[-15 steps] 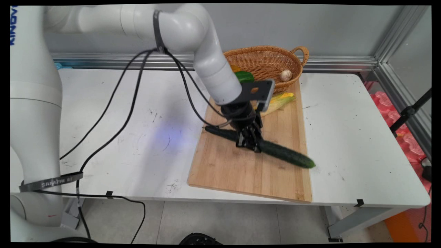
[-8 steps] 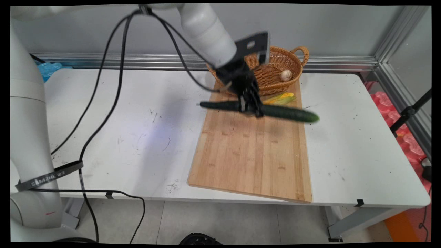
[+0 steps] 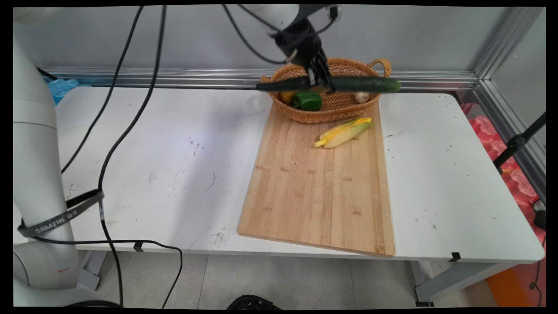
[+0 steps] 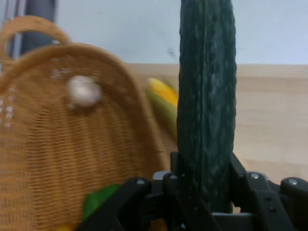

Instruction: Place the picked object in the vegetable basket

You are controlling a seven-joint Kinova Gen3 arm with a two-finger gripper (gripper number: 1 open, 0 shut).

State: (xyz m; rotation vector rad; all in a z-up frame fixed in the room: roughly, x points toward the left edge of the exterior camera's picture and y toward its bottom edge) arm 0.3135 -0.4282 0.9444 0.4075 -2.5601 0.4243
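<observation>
Up at the top of the main view, the gripper hangs high over the table, clamped on a long dark cucumber near its middle. The cucumber lies level, stretching left and right across the picture, in the air in front of the wicker basket's rim. Down in the basket sit a green pepper, something yellow-orange just left of it, and a small pale round thing toward the right wall. The basket stands at the far end of the wooden board, and just in front of it lies a corn cob in its yellow-green husk, on the board, apart from the gripper. Black cables trail down from the arm on the left.

Over to the hand view: the cucumber runs straight up the middle, the black fingers pressed against it on both sides, jaws closed on it. Left of it the basket fills the frame, its handle at the top corner, the pale round thing resting against the weave and a patch of the pepper low down. Beside the cucumber the corn peeks out, blurred, with the board spreading to the right
</observation>
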